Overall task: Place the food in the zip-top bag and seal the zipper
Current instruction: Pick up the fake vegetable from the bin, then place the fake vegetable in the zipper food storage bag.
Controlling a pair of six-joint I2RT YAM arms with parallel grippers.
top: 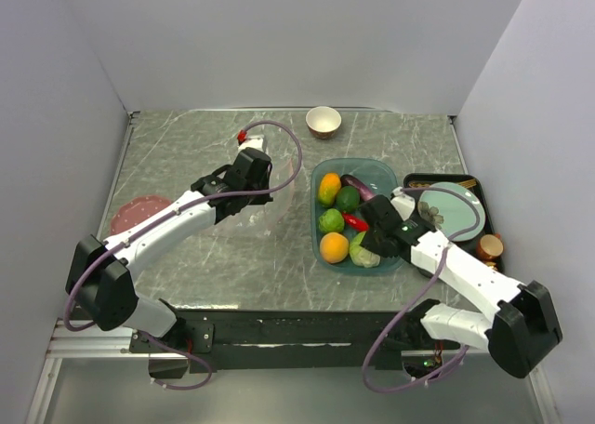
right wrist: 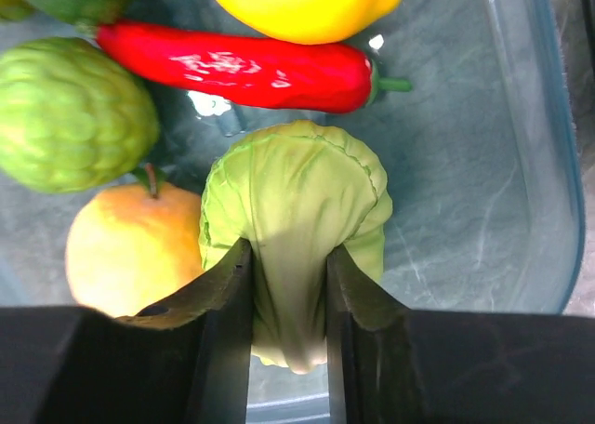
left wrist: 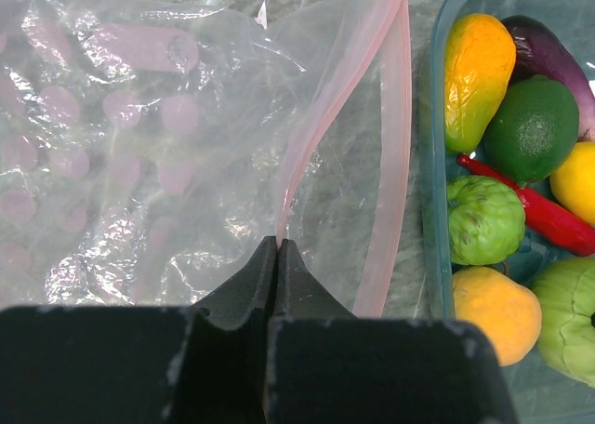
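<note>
My left hand (left wrist: pixel 279 247) is pinched shut on one zipper (left wrist: pixel 395 145) lip, lifting the zip-top bag (left wrist: pixel 139 164) mouth open on the worktop (top: pixel 242 266) beside the tray (right wrist: pixel 530 164). My right hand (right wrist: pixel 288 257) clamps the cabbage (right wrist: pixel 297 182) in that tray, ready to carry it over.

The grey marbled table (top: pixel 186 257) carries the clear zip-top bag (top: pixel 279 205) left of centre, with a teal tray (top: pixel 390 168) just to its right. A cream-and-brown bowl (top: pixel 323 121) stands near the far edge. A pink disc (top: pixel 139 210) lies at the left edge and a dark tray (top: pixel 414 178) at the right edge
</note>
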